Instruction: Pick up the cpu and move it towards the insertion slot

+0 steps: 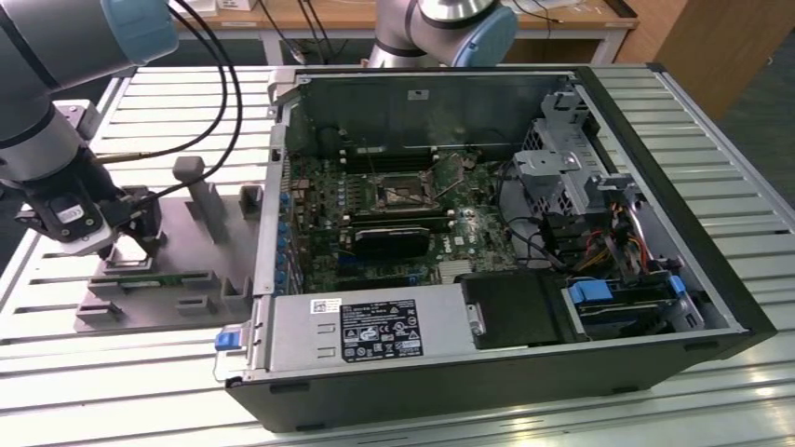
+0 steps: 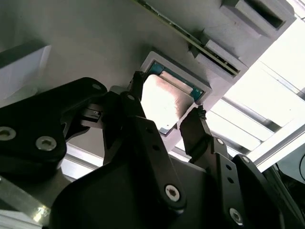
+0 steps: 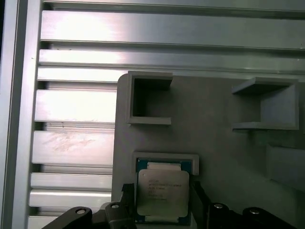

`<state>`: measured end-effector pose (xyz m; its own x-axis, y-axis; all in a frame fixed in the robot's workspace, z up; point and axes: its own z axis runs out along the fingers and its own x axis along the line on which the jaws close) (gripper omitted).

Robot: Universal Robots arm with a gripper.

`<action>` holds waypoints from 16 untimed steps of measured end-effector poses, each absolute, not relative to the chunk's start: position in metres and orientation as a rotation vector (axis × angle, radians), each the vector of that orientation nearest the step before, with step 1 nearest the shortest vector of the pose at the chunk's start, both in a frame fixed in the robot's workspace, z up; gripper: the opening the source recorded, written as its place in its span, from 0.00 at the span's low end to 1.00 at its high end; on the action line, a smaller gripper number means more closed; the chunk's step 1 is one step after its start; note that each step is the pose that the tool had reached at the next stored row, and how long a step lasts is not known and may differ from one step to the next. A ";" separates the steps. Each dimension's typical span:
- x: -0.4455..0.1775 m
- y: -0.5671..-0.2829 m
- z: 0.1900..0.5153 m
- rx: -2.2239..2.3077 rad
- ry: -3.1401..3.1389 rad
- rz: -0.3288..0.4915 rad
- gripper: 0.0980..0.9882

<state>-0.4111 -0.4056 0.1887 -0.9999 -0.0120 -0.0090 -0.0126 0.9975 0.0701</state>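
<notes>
- Exterior view: my end effector (image 1: pixel 121 244) hangs over the grey fixture plate (image 1: pixel 174 247) on the desk (image 1: pixel 702 112), well apart from the insertion slot (image 1: pixel 400 191) inside the open computer case (image 1: pixel 435 102).
- Second wrist view: my fingers (image 2: pixel 138 88) stand apart, with the cpu (image 2: pixel 164 95) between them.
- First wrist view: the cpu (image 3: pixel 162 191) lies flat in its grey nest (image 3: pixel 164 156).

We count one cpu (image 3: pixel 162 191), one gripper (image 3: pixel 162 195) with two black fingers (image 3: pixel 198 195), and one insertion slot (image 1: pixel 395 191). On the bench (image 1: pixel 708 112) we count one open computer case (image 1: pixel 497 386) and, by the bench edge at the exterior view's left, one grey holder plate (image 1: pixel 186 228) with one green memory stick (image 1: pixel 155 277). We count two robot arms, a near arm (image 1: pixel 50 121) and a far arm (image 1: pixel 448 23). Inside the case we count one black finned block (image 1: pixel 387 242) and one power supply (image 1: pixel 360 331)
</notes>
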 end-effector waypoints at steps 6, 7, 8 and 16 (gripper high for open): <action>-0.411 -0.405 0.186 -0.019 3.131 0.110 0.55; -0.411 -0.405 0.186 -0.019 3.131 0.110 0.55; -0.411 -0.405 0.185 -0.019 3.131 0.110 0.55; -0.412 -0.405 0.183 -0.019 3.131 0.110 0.55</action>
<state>-0.4116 -0.4045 0.1833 -0.9999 -0.0121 -0.0090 -0.0127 0.9975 0.0701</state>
